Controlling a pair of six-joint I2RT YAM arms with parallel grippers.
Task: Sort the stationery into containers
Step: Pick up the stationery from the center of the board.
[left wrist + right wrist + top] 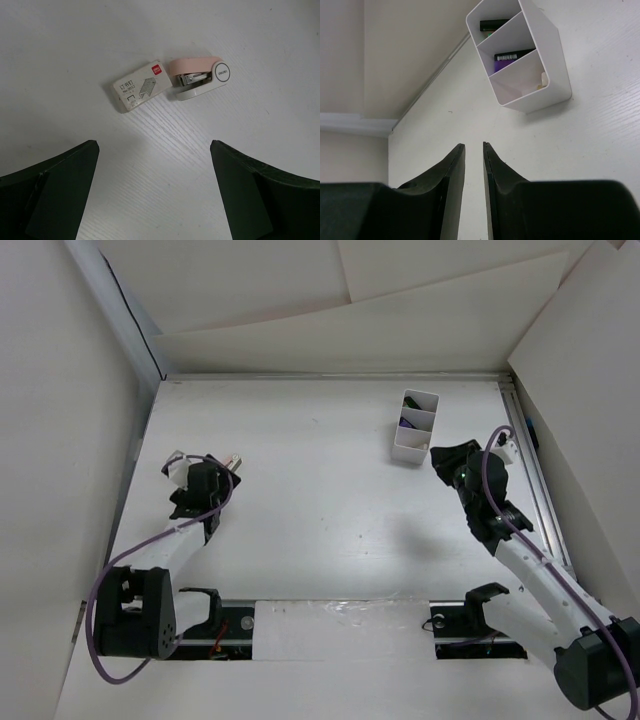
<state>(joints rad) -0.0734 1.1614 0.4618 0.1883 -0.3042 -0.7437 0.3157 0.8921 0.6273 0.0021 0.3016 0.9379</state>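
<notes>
The white three-compartment box (416,427) stands on the table at the back right. In the right wrist view the box (540,95) holds a black-and-green marker (494,24) in its far compartment and a purple-and-black marker (514,54) in the middle one. A tiny tan block (543,80) lies in the near compartment. My right gripper (445,458) hangs just to the right of the box. Its jaws (473,145) stand a narrow gap apart with nothing between them. My left gripper (205,470) is wide open (153,145) and empty above the table on the left.
A pink-and-white mini stapler (199,79) and a small white staple box (141,89) lie side by side just ahead of my left gripper. White walls ring the table (320,500). A metal rail (530,470) runs along the right edge.
</notes>
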